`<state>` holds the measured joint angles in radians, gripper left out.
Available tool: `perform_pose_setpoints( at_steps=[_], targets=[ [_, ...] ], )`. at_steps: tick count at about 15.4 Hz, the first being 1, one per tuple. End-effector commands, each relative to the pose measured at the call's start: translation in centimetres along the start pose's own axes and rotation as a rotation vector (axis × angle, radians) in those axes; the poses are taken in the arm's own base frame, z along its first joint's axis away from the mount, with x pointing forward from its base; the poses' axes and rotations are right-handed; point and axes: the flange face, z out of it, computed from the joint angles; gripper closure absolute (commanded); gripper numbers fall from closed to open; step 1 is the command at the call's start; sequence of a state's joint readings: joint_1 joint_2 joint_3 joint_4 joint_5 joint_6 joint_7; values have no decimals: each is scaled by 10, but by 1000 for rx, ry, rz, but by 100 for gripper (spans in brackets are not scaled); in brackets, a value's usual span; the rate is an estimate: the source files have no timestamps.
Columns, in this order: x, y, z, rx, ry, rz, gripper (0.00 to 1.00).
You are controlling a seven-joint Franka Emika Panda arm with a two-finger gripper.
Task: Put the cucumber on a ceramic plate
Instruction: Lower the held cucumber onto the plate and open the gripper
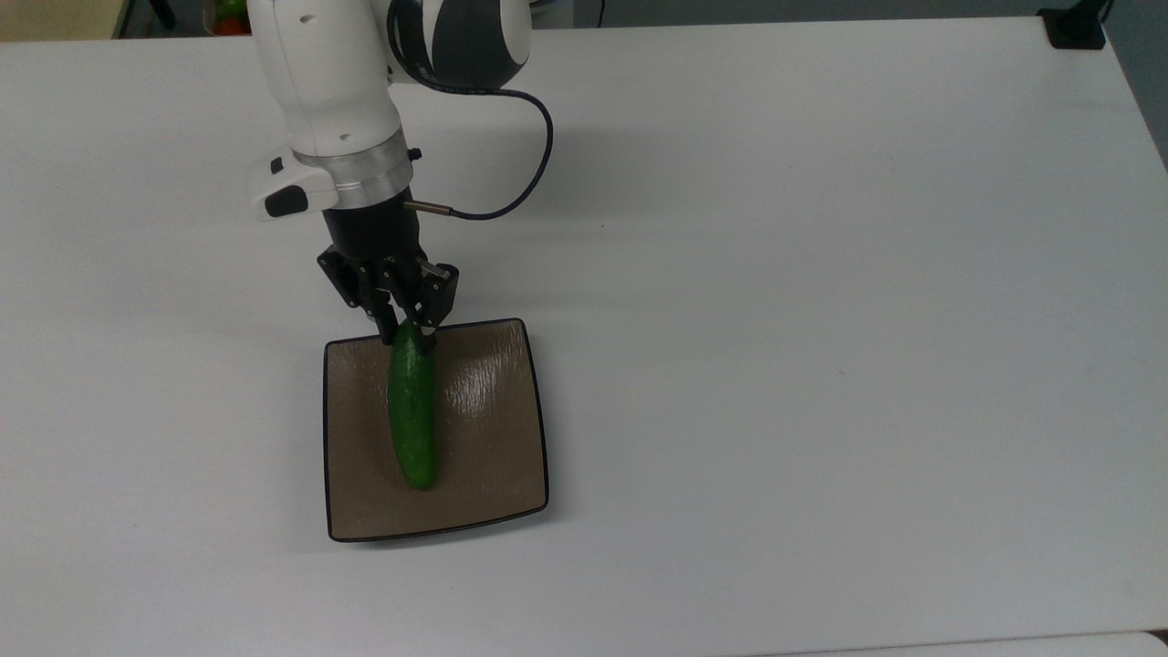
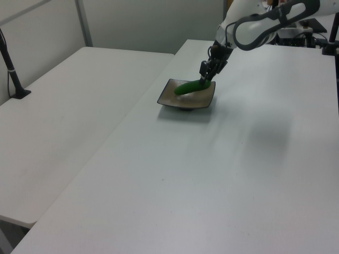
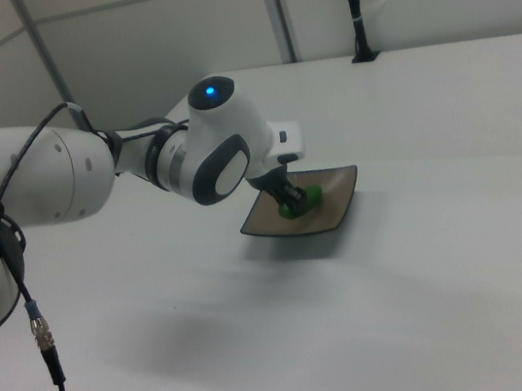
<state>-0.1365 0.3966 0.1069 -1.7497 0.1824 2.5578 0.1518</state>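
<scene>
On the white table, nearest in the top view, sits the square brown ceramic plate. Holds one thing and nothing else: the green cucumber. Lies long-ways down the plate, a little toward the top view's left, with bare brown glaze on both sides. Far tip comes near the plate's front edge but stays inside the dark rim.

Farther back, at the plate's back edge, hangs the black gripper. Pinches the cucumber's top end tight between two fingers, not letting go yet. Grabbed by one end, likely so the long body can go down first and the fingers stay clear of the plate.

From the left view, cucumber slants: low end down in the plate, held end up by the gripper. Looks almost set down. Hard to tell whether the low end touches the glaze.

Farthest back, the white arm leans over the table, with a dark cable looping off beside the wrist.
</scene>
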Motion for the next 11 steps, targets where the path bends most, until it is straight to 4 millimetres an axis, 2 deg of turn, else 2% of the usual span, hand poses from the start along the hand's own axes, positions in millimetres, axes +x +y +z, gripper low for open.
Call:
perform_pose_setpoints(
  at_steps=[1, 4, 6, 10, 11],
  targets=[
    [-9, -2, -1, 5, 3, 31, 91],
    [-14, 0, 8, 1, -15, 32, 81],
    [-14, 0, 10, 0, -20, 32, 66],
    [-15, 1, 11, 0, -23, 33, 53],
    [-15, 1, 11, 0, -23, 33, 41]
  ],
)
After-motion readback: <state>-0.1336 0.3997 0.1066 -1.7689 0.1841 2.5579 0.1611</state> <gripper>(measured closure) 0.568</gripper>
